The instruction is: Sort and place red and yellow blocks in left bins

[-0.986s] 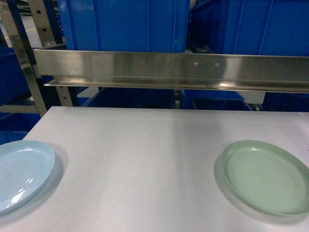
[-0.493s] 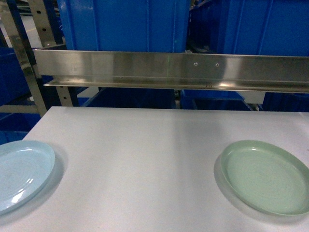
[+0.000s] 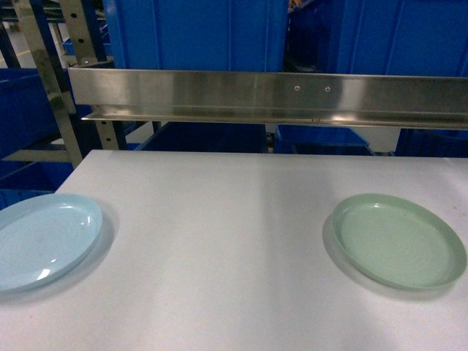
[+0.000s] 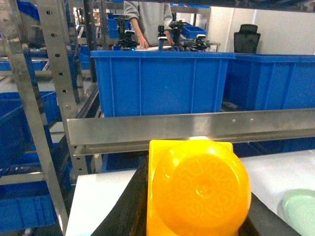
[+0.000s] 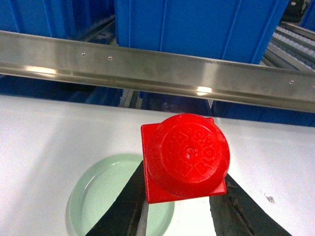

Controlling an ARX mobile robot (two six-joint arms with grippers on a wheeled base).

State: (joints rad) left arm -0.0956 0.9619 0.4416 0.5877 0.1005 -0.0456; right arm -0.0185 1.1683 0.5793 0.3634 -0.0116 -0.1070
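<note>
In the left wrist view a yellow block (image 4: 197, 191) with a round embossed stud fills the space between the black fingers (image 4: 135, 204) of my left gripper (image 4: 197, 209), which is shut on it above the table's left end. In the right wrist view my right gripper (image 5: 183, 176) is shut on a red block (image 5: 186, 157), held above the table just right of a green plate (image 5: 106, 196). Large blue bins (image 3: 197, 33) stand behind a steel rail (image 3: 270, 95). Neither gripper shows in the head view.
On the white table (image 3: 219, 241) a light blue plate (image 3: 44, 238) lies at the left edge and the green plate (image 3: 398, 240) at the right. Perforated steel uprights (image 3: 55, 80) stand at the back left. A person (image 4: 147, 22) stands far behind the bins.
The head view has shifted: the rail and both plates now sit higher in the frame, and more of the light blue plate shows. Nothing on the table has moved.
</note>
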